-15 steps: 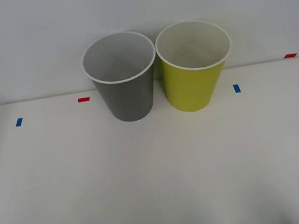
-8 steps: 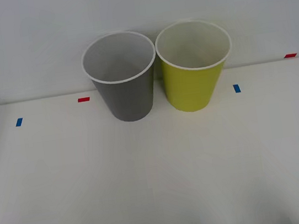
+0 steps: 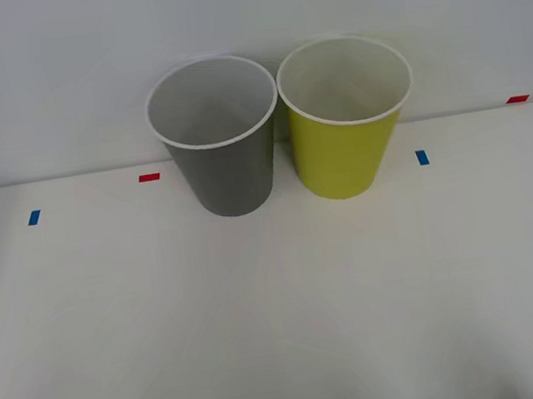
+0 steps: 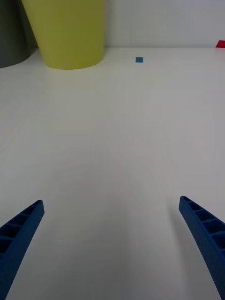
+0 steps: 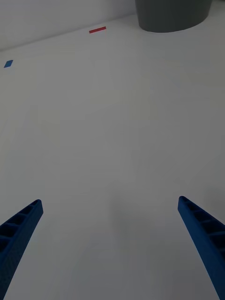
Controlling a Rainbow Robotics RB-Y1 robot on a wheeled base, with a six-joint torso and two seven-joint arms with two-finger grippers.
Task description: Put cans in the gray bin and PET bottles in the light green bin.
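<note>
Gray bin (image 3: 217, 137) and light green bin (image 3: 348, 114) stand upright, rims nearly touching, at 12 o'clock on the white table (image 3: 282, 306), gray at the robot's left. Both interiors appear pale and bare (bottoms not visible). No can sighted.

Left gripper (image 5: 110, 220) and right gripper (image 4: 111, 220) spread wide, holding nothing, low over the table. Left lies nearer gray, right nearer green.
</note>
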